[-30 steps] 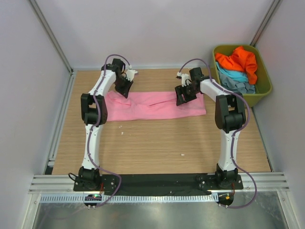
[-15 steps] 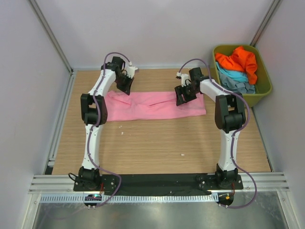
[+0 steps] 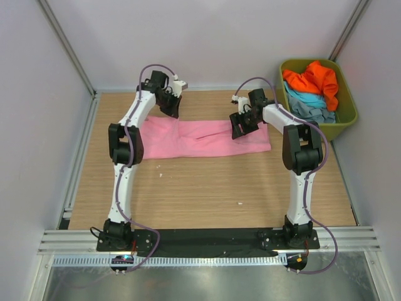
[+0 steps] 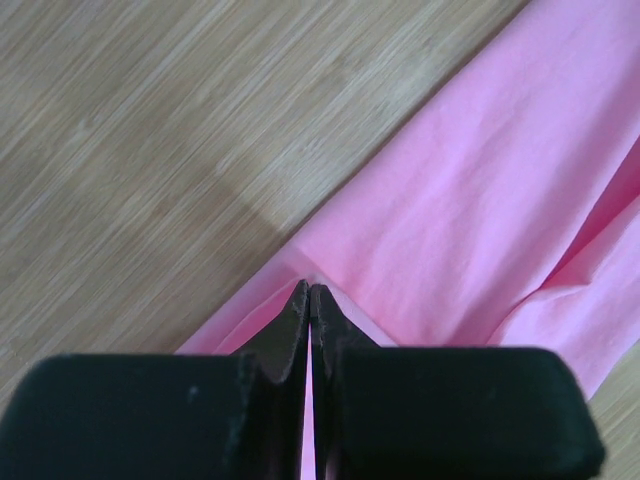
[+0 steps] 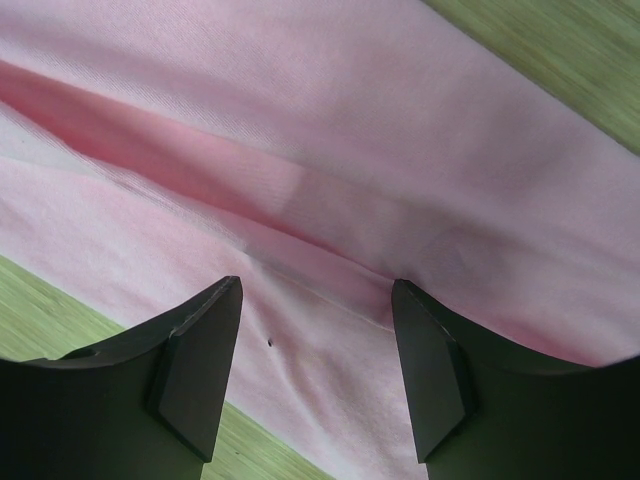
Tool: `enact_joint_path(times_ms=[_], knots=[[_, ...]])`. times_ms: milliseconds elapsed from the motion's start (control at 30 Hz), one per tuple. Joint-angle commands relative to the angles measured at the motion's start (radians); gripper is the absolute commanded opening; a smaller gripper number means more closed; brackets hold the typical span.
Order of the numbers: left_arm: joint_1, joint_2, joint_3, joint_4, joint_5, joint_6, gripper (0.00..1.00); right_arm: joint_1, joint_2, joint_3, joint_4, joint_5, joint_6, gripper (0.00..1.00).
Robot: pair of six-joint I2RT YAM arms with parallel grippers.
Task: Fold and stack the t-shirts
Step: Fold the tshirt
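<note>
Top external view: a pink t-shirt [image 3: 207, 139] lies as a long folded band across the far half of the wooden desk [image 3: 207, 188], running from beside the left arm to just past the right arm. The left pincer [image 3: 172, 108] is at the shirt's far edge, well to the right of its far left corner, near the back edge of the desk, and the pink cloth rises in a point toward it. The right pincer [image 3: 239, 128] sits over the right part of the band.

Left wrist view: the left pincer [image 4: 310, 295] is closed tight, its two black fingers pressed together with a thin strip of pink cloth [image 4: 480, 220] caught between them at the edge of the shirt, bare wood beyond.

Right wrist view: the right pincer [image 5: 315, 330] stands wide apart, holding nothing, both fingers [image 5: 200, 370] just above the creased pink cloth [image 5: 330, 130]; whether they touch it I cannot tell.

At the far right corner a green tub [image 3: 346, 119] holds an orange t-shirt [image 3: 313, 78] on top, a light blue t-shirt [image 3: 304, 98] under it and a grey-blue t-shirt [image 3: 318, 113] at the near side, all bunched up.
</note>
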Motion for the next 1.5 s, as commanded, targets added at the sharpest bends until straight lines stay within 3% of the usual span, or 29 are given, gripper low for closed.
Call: enact_joint_path(times_ms=[0, 67, 133, 167, 200, 267, 367, 533, 700, 1000, 1267, 1300, 1333, 1467], knots=[[-0.001, -0.049, 0.037, 0.081, 0.031, -0.033, 0.00, 0.006, -0.011, 0.001, 0.022, 0.014, -0.010, 0.67], [-0.001, -0.055, 0.038, 0.110, 0.026, -0.051, 0.01, 0.006, -0.011, 0.000, 0.022, 0.012, -0.010, 0.68], [-0.002, -0.076, 0.053, 0.138, -0.014, -0.081, 0.25, 0.006, -0.013, 0.004, 0.022, 0.012, -0.007, 0.67], [-0.001, -0.076, 0.052, 0.152, -0.037, -0.095, 0.25, 0.006, -0.016, 0.006, 0.022, 0.015, -0.007, 0.68], [-0.001, -0.107, 0.049, 0.159, -0.066, -0.111, 0.37, 0.006, -0.018, 0.006, 0.025, 0.020, -0.003, 0.67], [-0.001, -0.150, 0.015, 0.176, -0.122, -0.123, 0.47, 0.006, -0.031, 0.006, 0.039, 0.043, -0.002, 0.68], [0.001, -0.260, -0.126, 0.198, -0.150, -0.125, 0.54, 0.005, -0.039, 0.012, 0.056, 0.072, 0.007, 0.68], [0.001, -0.407, -0.310, 0.091, -0.114, -0.154, 0.56, -0.012, -0.001, 0.076, 0.062, 0.101, 0.007, 0.67], [0.021, -0.434, -0.430, -0.040, -0.051, -0.246, 0.54, -0.027, 0.068, 0.161, 0.053, 0.107, -0.002, 0.68], [0.059, -0.446, -0.643, 0.011, 0.006, -0.330, 0.56, -0.043, 0.151, 0.193, 0.051, 0.107, 0.004, 0.68], [0.119, -0.336, -0.629, 0.029, 0.011, -0.379, 0.74, -0.043, 0.127, 0.094, 0.045, 0.139, -0.016, 0.68], [0.125, -0.316, -0.628, 0.040, 0.011, -0.385, 0.80, -0.037, 0.113, 0.078, 0.038, 0.139, -0.022, 0.68], [0.130, -0.310, -0.628, 0.047, 0.009, -0.393, 0.99, -0.031, 0.087, 0.061, 0.035, 0.145, -0.026, 0.68], [0.147, -0.274, -0.616, 0.061, 0.017, -0.411, 1.00, -0.011, 0.026, -0.041, 0.016, 0.158, -0.043, 0.68]])
